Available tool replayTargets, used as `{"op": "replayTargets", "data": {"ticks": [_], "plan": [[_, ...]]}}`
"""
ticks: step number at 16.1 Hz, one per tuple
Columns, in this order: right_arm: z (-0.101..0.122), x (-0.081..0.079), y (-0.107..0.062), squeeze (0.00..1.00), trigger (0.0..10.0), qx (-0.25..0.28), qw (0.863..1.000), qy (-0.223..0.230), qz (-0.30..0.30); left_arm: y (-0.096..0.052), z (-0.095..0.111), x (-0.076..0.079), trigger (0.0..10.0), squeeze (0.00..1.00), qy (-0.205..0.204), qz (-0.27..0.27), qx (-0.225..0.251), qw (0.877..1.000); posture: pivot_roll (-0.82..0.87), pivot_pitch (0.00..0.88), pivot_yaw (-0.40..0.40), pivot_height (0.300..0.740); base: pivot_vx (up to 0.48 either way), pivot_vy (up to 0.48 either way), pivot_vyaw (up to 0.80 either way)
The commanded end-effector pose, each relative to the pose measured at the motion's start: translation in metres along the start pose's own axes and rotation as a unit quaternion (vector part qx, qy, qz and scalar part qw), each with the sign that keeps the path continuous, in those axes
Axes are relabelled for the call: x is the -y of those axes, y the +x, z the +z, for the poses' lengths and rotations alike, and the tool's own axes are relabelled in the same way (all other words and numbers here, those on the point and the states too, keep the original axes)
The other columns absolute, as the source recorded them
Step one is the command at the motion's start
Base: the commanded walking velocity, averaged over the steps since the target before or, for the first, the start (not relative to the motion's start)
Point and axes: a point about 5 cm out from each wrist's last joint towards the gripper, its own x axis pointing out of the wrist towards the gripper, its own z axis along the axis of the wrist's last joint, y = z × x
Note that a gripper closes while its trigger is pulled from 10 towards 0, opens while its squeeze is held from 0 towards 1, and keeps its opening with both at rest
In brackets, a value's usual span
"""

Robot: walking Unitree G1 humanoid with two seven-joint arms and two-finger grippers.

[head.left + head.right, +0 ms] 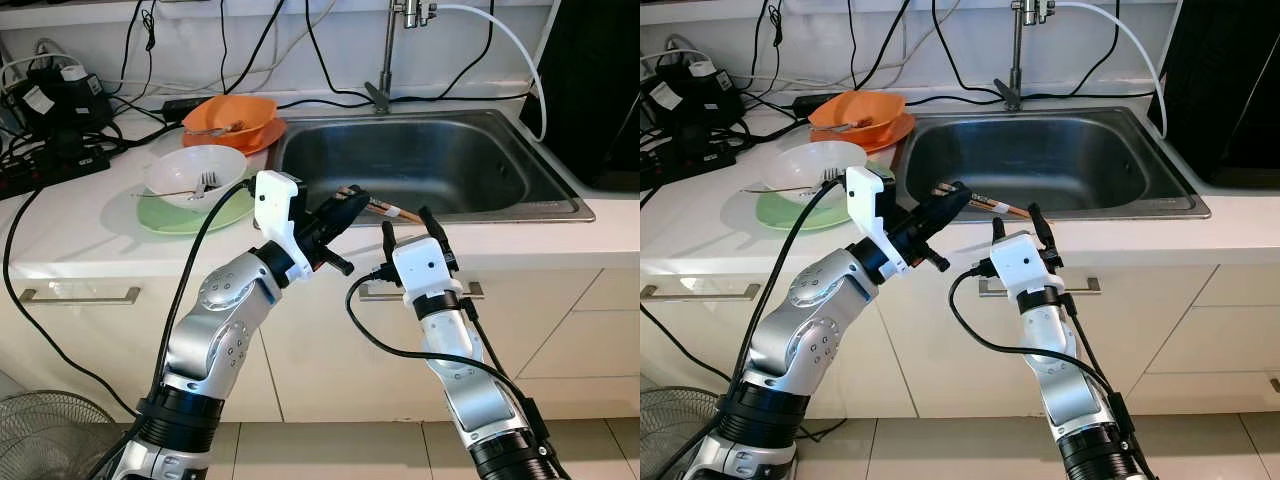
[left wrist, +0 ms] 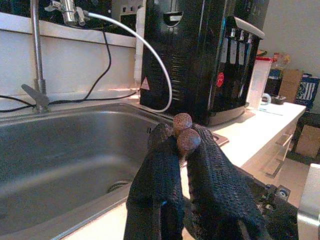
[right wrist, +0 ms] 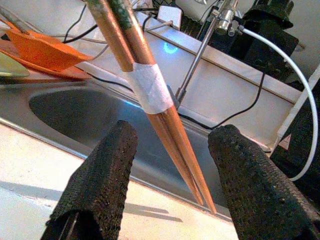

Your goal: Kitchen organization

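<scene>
Chopsticks [image 1: 385, 208], a brown pair bound together with a strip of white tape, are pinched between the black fingers of the left gripper [image 1: 347, 205], which clench on their thick round ends; in the left wrist view those two ends [image 2: 183, 134] poke out just past the fingertips. The pair hangs in the air over the front edge of the white surface [image 1: 80, 235], just before the steel sink [image 1: 420, 165], and slopes toward the robot's right. Its thin tips reach into the gap of the right gripper [image 1: 415, 228], whose two fingers [image 3: 97, 175] stand spread, one on each side of the sticks, apart from them. In the right wrist view the tape band [image 3: 149, 87] sits midway along the pair, and the upper ends run out of the picture.

Beyond the sink a tap [image 1: 385, 50] rises at the back wall, its top cut off by the picture's edge, with a white hose [image 1: 520, 60] curving off it toward a large black appliance [image 2: 200, 55] at the robot's right. To the robot's left of the sink a white bowl [image 1: 195, 175] with a fork [image 1: 205, 183] in it rests on a green plate [image 1: 170, 218]. Behind it an orange bowl [image 1: 230, 117] sits on an orange plate; what lies inside is hard to make out. Black cables [image 1: 130, 40] trail along the wall to a cluster of plugs [image 1: 50, 100] at the far left. A wire fan guard [image 1: 50, 435], partly cut off, stands on the floor at the lower left.
</scene>
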Motion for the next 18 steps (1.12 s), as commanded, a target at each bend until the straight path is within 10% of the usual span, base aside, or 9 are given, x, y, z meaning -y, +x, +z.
{"op": "replayTargets", "data": {"ticks": [1, 9, 10, 11, 12, 18], "plan": [[0.0067, -0.0020, 0.0054, 0.00, 10.0, 0.013, 1.000, 0.005, 0.004, -0.0002, 0.0017, 0.0039, 10.0, 0.00, 0.007, -0.015, -0.005, 1.000, 0.01, 0.000, 0.079, 0.740, 0.000, 0.000, 0.00], [0.0079, -0.0015, 0.0071, 0.00, 10.0, 0.016, 1.000, 0.005, 0.002, -0.0052, -0.0040, 0.0071, 10.0, 0.00, 0.008, -0.037, -0.029, 0.999, 0.01, 0.000, 0.074, 0.740, 0.000, 0.000, 0.00], [0.0079, -0.0019, 0.0072, 0.00, 7.1, 0.017, 1.000, 0.007, 0.004, -0.0054, -0.0049, 0.0068, 10.0, 0.00, 0.009, -0.038, -0.032, 0.999, 0.01, 0.000, 0.074, 0.740, 0.000, 0.000, 0.00], [0.0080, -0.0021, 0.0072, 0.00, 7.1, 0.017, 1.000, 0.007, 0.005, -0.0054, -0.0052, 0.0068, 10.0, 0.00, 0.010, -0.038, -0.033, 0.999, 0.01, 0.000, 0.074, 0.740, 0.000, 0.000, 0.00], [0.0087, -0.0032, 0.0073, 0.00, 0.0, 0.020, 1.000, 0.008, 0.010, -0.0053, -0.0056, 0.0070, 10.0, 0.00, 0.010, -0.039, -0.033, 0.999, 0.01, 0.000, 0.075, 0.740, 0.000, 0.000, 0.00], [0.0093, -0.0036, 0.0074, 0.00, 0.0, 0.022, 1.000, 0.009, 0.011, -0.0044, -0.0056, 0.0081, 10.0, 0.00, 0.012, -0.043, -0.034, 0.998, 0.01, 0.000, 0.075, 0.740, 0.000, 0.000, 0.00]]}}
